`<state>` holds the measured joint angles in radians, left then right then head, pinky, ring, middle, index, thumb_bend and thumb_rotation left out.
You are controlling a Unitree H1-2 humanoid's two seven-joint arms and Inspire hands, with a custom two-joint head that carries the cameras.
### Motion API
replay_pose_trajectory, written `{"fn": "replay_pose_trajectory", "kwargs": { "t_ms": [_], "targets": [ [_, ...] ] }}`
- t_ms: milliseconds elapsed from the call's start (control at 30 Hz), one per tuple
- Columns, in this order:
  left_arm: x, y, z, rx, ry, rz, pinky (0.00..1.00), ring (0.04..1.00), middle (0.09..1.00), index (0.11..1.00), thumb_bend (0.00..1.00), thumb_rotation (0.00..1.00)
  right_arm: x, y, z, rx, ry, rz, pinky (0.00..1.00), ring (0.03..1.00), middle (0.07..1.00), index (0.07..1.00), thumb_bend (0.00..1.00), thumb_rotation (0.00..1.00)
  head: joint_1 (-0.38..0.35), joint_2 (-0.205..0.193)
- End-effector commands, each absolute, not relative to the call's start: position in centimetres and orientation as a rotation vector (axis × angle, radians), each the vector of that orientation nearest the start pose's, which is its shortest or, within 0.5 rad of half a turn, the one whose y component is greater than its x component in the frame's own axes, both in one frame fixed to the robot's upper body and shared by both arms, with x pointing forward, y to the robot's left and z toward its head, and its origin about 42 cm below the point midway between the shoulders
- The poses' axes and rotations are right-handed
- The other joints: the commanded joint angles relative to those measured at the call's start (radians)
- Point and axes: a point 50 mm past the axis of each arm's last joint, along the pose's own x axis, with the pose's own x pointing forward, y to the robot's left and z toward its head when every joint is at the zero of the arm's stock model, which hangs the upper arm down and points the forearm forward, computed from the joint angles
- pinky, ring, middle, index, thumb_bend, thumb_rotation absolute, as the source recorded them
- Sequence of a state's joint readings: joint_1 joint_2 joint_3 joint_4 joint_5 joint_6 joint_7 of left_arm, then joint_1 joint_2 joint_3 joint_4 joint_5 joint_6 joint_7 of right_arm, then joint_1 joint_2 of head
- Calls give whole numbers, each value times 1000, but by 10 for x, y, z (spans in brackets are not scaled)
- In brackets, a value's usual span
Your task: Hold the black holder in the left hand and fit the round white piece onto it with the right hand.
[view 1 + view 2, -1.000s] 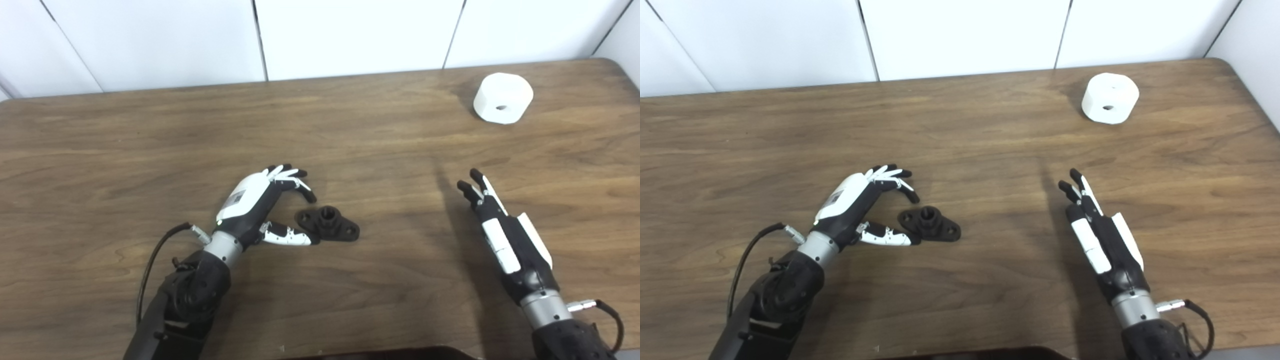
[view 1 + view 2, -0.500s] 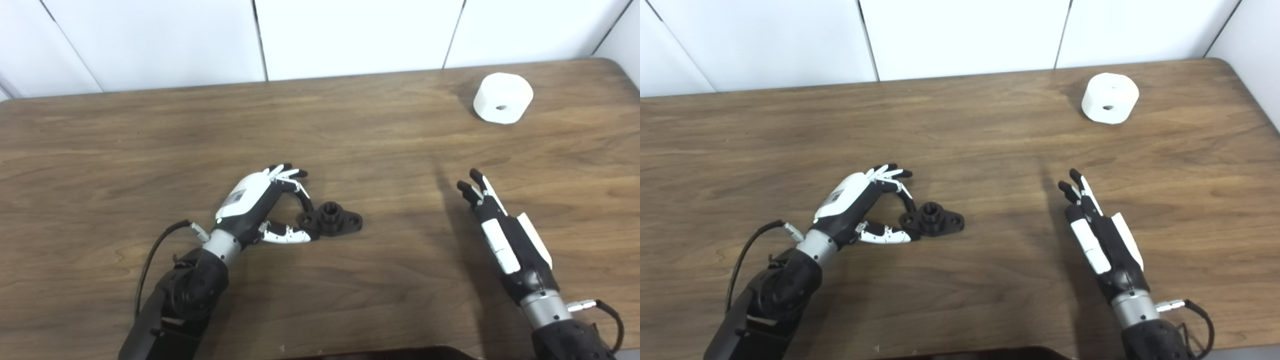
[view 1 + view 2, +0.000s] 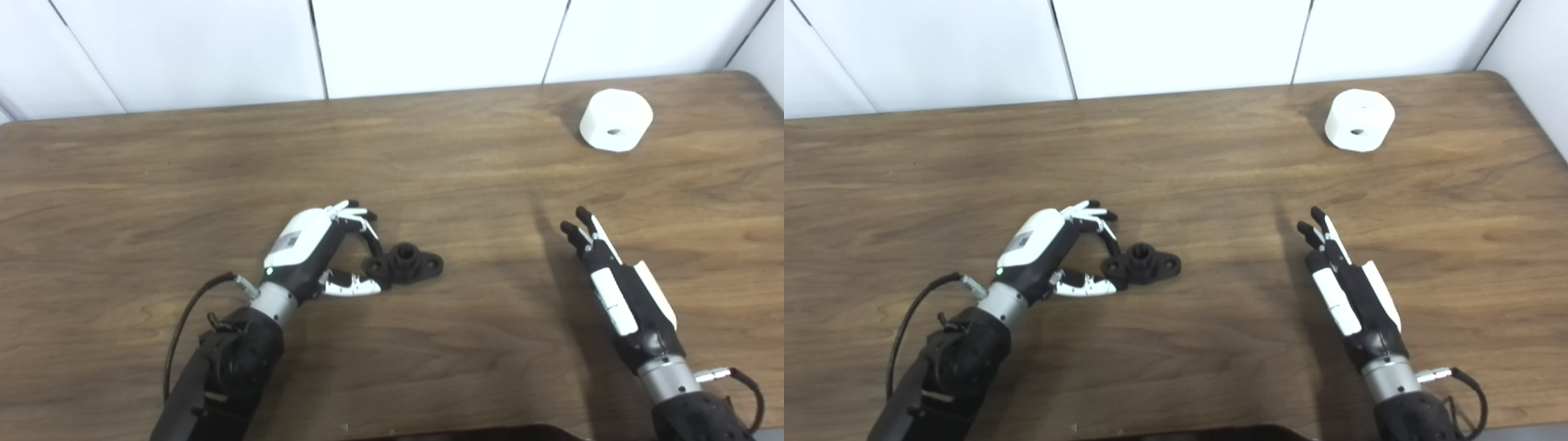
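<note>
The left hand (image 3: pixel 312 245) pinches the near end of the holder (image 3: pixel 405 266) lying on the bench (image 3: pixel 153 171), seemingly to lift it, while the right hand (image 3: pixel 612 282) waits spread and empty, well apart from the white piece (image 3: pixel 615 119) at the far right.

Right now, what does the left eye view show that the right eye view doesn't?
Left eye only: the table's far-left corner.
Right eye only: a longer run of the table's right edge.
Both: the left hand pinching one end of the black holder, which lies on the table; the right hand open and empty; the round white piece far off near the back right corner.
</note>
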<state>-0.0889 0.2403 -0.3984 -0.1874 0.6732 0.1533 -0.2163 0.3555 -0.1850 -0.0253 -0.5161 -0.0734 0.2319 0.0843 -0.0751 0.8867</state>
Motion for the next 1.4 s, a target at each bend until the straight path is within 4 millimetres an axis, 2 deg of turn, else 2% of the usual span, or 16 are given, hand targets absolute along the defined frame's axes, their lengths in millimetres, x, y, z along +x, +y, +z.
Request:
{"fn": "replay_pose_trajectory", "kwargs": {
  "t_ms": [0,233,433,667,767,800,867,1033,1167,1267,1367],
  "targets": [
    [273,166,122,923,-35,-531,919,935,813,486,518,55,164,-273,156,-269,53,2,1000,969,938,1000,655,1000,0,0],
    [261,160,122,916,-17,-529,881,931,808,486,517,54,163,-277,157,-214,63,-18,1000,986,933,995,632,1000,-13,-9],
    [257,158,121,921,-6,-533,870,929,807,486,518,54,164,-283,171,-156,57,-53,1000,989,929,990,604,1000,-18,-12],
    [256,160,121,916,22,-539,878,933,810,486,518,52,171,-308,199,-228,33,-128,1000,998,920,966,615,1000,-35,-16],
    [256,161,121,922,31,-543,882,935,813,485,518,52,179,-321,211,-233,1,-159,1000,985,922,977,576,1000,-35,-16],
    [256,161,121,925,35,-545,881,935,814,485,518,52,183,-327,216,-244,-11,-169,1000,980,927,979,575,1000,-68,-24],
    [256,161,120,931,43,-549,879,935,818,486,518,53,191,-335,225,-270,-38,-186,1000,971,930,975,537,960,-76,-27],
    [256,160,120,960,53,-553,873,934,824,486,519,51,217,-354,250,-386,-115,-224,1000,979,936,969,512,757,-87,-33],
    [255,158,120,986,45,-548,881,929,821,486,519,50,235,-368,264,-531,-141,-285,961,949,925,947,545,700,-89,-39],
    [255,158,119,1001,44,-547,884,930,823,486,519,50,248,-376,271,-527,-154,-306,916,939,931,939,543,607,-90,-44],
    [254,158,117,1033,32,-545,881,927,821,486,519,50,262,-386,275,-566,-145,-326,911,929,935,935,559,567,-102,-60]
  ]
}}
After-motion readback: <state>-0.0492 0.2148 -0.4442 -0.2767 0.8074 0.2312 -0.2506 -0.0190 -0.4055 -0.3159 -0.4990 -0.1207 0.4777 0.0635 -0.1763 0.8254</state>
